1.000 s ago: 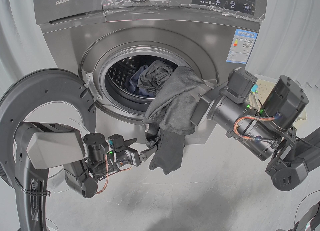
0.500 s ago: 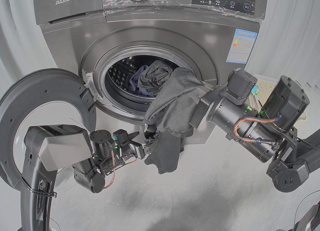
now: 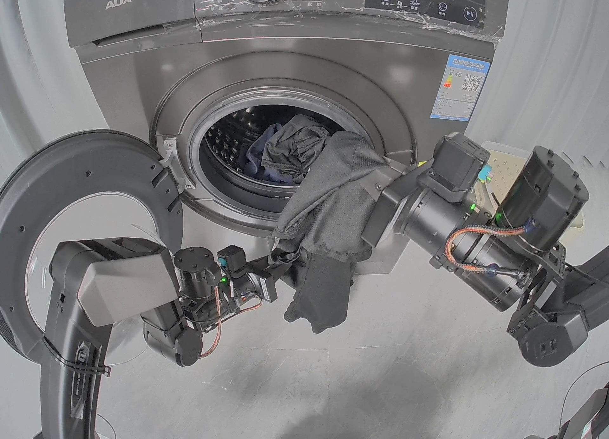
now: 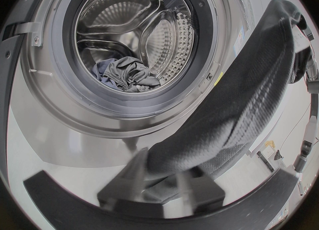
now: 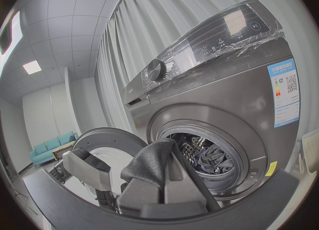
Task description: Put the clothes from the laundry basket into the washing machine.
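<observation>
A: The right gripper (image 5: 163,169) is clamped tight on a black mesh garment (image 3: 330,205). The garment drapes over it at the lower right rim of the washing machine's (image 3: 127,78) door opening, and its long end hangs down the front panel toward the floor.

B: And the left gripper (image 4: 162,170)?

A: It sits low at that hanging end, with cloth bunched against it. I cannot tell whether it has closed on the cloth.

B: Which step is this?

A: Loading, I'd judge. Dark clothes (image 3: 288,148) already lie in the drum (image 4: 133,24), but this piece is at the mouth, not inside.

B: What does the next move call for?

A: Probably both of the 2 arms. The right one carries the top through the opening and lets go. The trailing end must be lifted over the rim, or it may drop outside.
</observation>
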{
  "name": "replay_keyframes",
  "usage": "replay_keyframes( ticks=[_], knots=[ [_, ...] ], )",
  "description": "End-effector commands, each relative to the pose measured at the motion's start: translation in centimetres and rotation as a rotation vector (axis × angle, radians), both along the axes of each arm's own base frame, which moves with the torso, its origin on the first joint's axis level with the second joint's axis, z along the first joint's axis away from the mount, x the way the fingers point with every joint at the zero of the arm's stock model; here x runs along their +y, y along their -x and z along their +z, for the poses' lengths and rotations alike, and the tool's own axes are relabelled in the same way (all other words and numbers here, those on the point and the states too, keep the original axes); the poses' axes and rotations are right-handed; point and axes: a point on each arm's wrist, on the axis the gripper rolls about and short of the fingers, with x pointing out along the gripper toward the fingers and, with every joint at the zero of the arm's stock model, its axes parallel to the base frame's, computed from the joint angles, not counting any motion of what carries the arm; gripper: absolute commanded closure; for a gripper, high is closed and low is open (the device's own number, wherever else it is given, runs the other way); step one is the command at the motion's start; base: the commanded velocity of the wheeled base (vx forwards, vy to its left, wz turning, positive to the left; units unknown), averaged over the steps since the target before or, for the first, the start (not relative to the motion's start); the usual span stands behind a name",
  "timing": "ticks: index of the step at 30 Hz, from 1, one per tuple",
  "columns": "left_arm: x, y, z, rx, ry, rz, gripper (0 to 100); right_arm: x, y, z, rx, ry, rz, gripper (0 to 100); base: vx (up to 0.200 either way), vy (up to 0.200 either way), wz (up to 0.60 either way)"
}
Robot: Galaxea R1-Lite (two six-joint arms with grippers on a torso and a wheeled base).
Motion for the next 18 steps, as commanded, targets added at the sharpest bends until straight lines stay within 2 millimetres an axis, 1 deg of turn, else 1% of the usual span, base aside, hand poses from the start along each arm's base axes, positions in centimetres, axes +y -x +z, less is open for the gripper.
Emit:
replay_keyframes(
  ticks=[1,6,10,11,12,13,16,18],
  knots=[
    [-0.1,0.0,0.1,-0.006,0.003,-0.002,100,0.0,0.0,0.0,0.0,0.001,-0.002,100,0.0,0.0,0.0],
    [-0.1,-0.2,0.6,-0.024,0.009,0.001,100,-0.1,0.0,0.0,-0.002,-0.002,0.0,100,0.0,0.0,0.0],
    [0.4,-0.1,1.2,-0.029,0.009,0.013,100,-0.4,0.2,-0.7,0.019,0.022,-0.002,100,0.0,0.0,0.0],
    [0.9,0.9,1.9,-0.021,0.006,0.013,100,-1.0,0.3,-0.9,0.023,0.027,-0.008,100,0.0,0.0,0.0],
    [1.0,1.2,2.2,-0.017,0.006,0.012,100,-1.1,0.4,-0.9,0.025,0.03,-0.01,100,0.0,0.0,0.0],
    [1.3,1.9,3.0,-0.017,0.006,0.007,100,-1.3,0.4,-1.3,0.033,0.039,-0.01,100,0.0,0.0,0.0],
    [1.9,3.2,5.2,-0.04,0.017,0.009,100,-1.8,0.3,-1.7,0.042,0.047,-0.02,100,0.0,0.0,0.0],
    [2.7,4.3,7.2,-0.067,0.03,0.018,100,-2.4,0.2,-2.2,0.053,0.049,-0.034,100,0.0,0.0,0.0]
  ],
)
